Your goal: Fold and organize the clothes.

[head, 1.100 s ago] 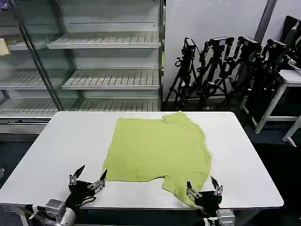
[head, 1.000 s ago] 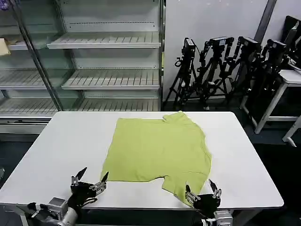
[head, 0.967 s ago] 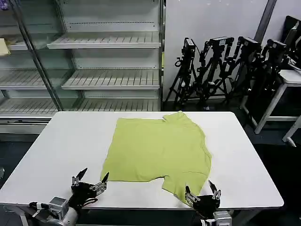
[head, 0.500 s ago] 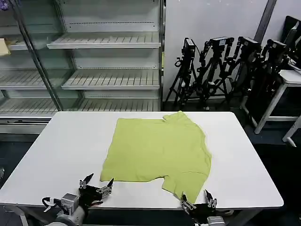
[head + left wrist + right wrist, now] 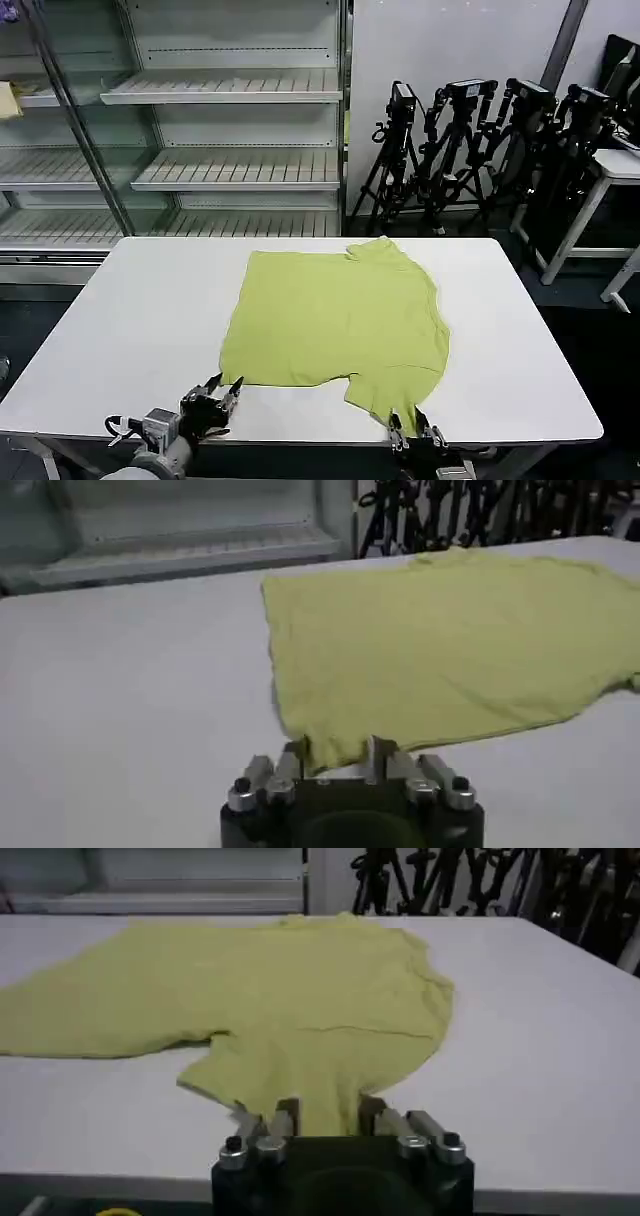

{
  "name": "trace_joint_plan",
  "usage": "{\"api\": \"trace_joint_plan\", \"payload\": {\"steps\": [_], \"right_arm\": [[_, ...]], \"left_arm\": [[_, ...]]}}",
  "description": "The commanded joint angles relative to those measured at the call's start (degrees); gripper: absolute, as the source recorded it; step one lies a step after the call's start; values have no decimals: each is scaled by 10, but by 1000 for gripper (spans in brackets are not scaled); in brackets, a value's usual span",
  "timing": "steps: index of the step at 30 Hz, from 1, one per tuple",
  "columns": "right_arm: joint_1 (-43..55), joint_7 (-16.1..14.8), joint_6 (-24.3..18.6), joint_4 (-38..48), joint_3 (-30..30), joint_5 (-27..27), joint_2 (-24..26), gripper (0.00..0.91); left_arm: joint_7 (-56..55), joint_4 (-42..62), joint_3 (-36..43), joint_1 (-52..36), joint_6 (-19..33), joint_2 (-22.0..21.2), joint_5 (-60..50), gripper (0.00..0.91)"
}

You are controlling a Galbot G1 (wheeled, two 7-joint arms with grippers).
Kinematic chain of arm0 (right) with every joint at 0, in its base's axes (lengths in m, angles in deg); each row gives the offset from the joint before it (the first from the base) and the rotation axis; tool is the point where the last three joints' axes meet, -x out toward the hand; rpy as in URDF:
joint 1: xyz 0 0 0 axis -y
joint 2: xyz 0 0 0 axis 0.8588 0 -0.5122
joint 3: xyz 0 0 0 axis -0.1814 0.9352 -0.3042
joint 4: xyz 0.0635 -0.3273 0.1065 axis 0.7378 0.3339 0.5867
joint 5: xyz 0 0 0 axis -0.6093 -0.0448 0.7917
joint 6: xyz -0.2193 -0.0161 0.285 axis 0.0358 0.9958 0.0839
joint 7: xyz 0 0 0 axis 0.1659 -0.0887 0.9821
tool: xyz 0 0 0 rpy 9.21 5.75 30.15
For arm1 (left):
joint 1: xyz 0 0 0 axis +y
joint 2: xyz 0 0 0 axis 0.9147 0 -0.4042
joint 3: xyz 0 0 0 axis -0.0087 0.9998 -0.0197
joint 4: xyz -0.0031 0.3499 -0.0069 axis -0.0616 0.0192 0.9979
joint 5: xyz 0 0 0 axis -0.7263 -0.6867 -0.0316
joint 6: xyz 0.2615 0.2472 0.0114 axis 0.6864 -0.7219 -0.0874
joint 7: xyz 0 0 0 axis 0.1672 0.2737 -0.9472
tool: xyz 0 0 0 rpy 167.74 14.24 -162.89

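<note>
The left end effector (image 5: 218, 389) sits low at the near edge of the white table (image 5: 120, 320), left of centre, with its two fingers closed on the cloth between them. In the left wrist view its fingertips (image 5: 338, 752) pinch the near left corner of the T-shirt (image 5: 450, 650), which reaches in between them. The right end effector (image 5: 413, 432) is at the near edge too, right of centre, also closed and pinching the cloth. Its fingers (image 5: 325, 1114) stand on either side of the near sleeve, whose hem reaches in between them in the right wrist view.

The lime yellow-green T-shirt (image 5: 340, 315) lies flat on the middle of the table, plain side up, with its near sleeve reaching toward the near edge at the right and the other sleeve bunched at the far side. The cloth is mostly smooth with a few soft creases.

Beyond the table stand metal shelves (image 5: 200, 130) on the far left, and a row of black tripods (image 5: 480, 150) on the far right.
</note>
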Motion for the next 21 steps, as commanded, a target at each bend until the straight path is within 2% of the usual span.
{"api": "trace_joint_plan", "payload": {"steps": [1,6,13,21], "right_arm": [[-1,-10,-5,-1,-2,4,-1,0],[-15,-27,-38,-6,-3,4,3,0],[-64,-34,-91,-64,-12,4,21,0],[-110,-32,-112,-136,-38,5,40,0]], "left_arm": [[0,-2,-2,0,5,1,17,40],[0,-21,-11,11,9,-4,14,40],[0,-87,-41,66,14,-1,13,40],[-7,-163,-74,115,12,-23,7,40]]}}
